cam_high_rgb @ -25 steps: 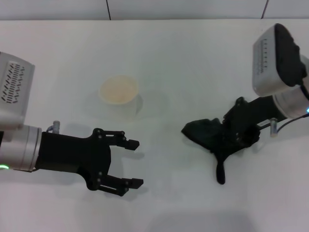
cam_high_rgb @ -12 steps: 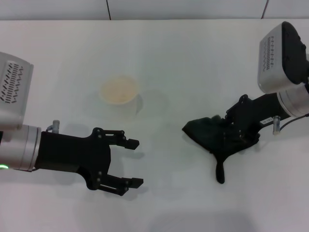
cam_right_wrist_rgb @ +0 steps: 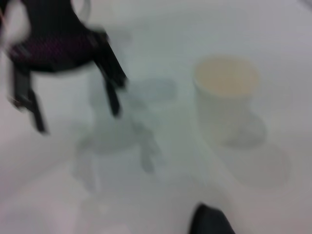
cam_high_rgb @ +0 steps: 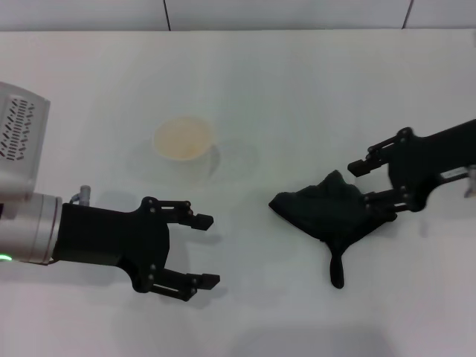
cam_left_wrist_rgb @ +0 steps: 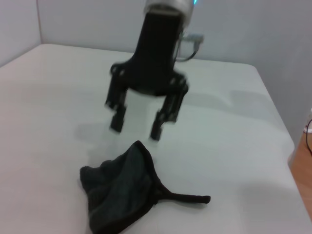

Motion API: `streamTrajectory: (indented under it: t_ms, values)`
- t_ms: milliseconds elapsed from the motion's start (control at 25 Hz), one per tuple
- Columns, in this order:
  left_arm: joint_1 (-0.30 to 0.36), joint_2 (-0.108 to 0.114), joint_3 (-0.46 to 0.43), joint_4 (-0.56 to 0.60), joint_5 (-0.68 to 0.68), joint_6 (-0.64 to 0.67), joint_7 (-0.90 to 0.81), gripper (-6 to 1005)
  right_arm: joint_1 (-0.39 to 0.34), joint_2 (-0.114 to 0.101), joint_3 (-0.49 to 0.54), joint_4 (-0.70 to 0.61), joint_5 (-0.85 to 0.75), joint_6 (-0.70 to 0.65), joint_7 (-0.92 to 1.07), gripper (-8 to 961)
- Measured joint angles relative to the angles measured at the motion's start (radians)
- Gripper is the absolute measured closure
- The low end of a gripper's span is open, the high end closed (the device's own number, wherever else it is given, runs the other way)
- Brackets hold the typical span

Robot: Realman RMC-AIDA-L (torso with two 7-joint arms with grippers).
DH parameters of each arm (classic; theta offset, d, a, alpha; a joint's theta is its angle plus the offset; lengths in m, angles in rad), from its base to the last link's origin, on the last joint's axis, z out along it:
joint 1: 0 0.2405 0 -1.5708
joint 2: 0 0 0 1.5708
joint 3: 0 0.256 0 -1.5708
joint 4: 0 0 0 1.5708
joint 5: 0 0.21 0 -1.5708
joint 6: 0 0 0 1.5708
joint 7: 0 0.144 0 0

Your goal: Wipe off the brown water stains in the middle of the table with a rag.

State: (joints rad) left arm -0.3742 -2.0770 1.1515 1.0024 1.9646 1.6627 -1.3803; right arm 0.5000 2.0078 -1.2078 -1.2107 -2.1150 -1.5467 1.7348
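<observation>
Head view: my right gripper (cam_high_rgb: 374,181) hangs just beside the rag (cam_high_rgb: 327,212), on the side away from the paper cup (cam_high_rgb: 184,144); my left gripper (cam_high_rgb: 204,251) is parked on the cup's near side, well apart from the rag.
Right jaws: spread and empty, the lower fingertip almost at the rag's edge; I cannot tell whether it touches.
Left jaws: spread too, grasping nothing.
Rag, place: lying on the counter (cam_high_rgb: 297,89), crumpled into a peaked heap, its thin tail trailing toward me.
Rag, handling: I judge it soft, light and limp; it should fold under any pinch and drag easily once pressed flat. Not fragile, unlikely to slip from a firm clench.
Where to take hold: the raised peak seen in the left wrist view (cam_left_wrist_rgb: 139,151), where the cloth bunches thick enough to fill my jaws. The tail (cam_left_wrist_rgb: 187,198) is too thin and would leave the body dangling.
Brown water stains: I see none on the counter now; only a faint pale ring beside the cup, on its rag side. The tan colour is inside the cup's mouth.
Surface: plain white, smooth, likely low friction, so the rag may slide ahead of a shallow approach.
Room: open counter all around the rag; the cup is well apart.
</observation>
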Motion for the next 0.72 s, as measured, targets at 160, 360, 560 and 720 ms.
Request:
streamTrajectory:
  t_ms: [160, 360, 560, 720]
  values:
    - [0.001, 0.000, -0.015, 0.000, -0.001, 0.000, 0.005, 152, -0.014, -0.003, 0.166, 0.037, 0.063, -0.146, -0.106, 433]
    - [0.019, 0.001, -0.033, 0.001, -0.047, 0.005, 0.034, 152, -0.015, -0.008, 0.247, 0.100, 0.068, -0.211, -0.153, 434]
    - [0.038, 0.002, -0.063, 0.001, -0.069, 0.015, 0.057, 152, -0.019, -0.008, 0.279, 0.161, 0.071, -0.214, -0.211, 435]
    - [0.047, 0.002, -0.063, 0.001, -0.071, 0.015, 0.062, 152, -0.030, -0.008, 0.293, 0.205, 0.093, -0.204, -0.262, 436]
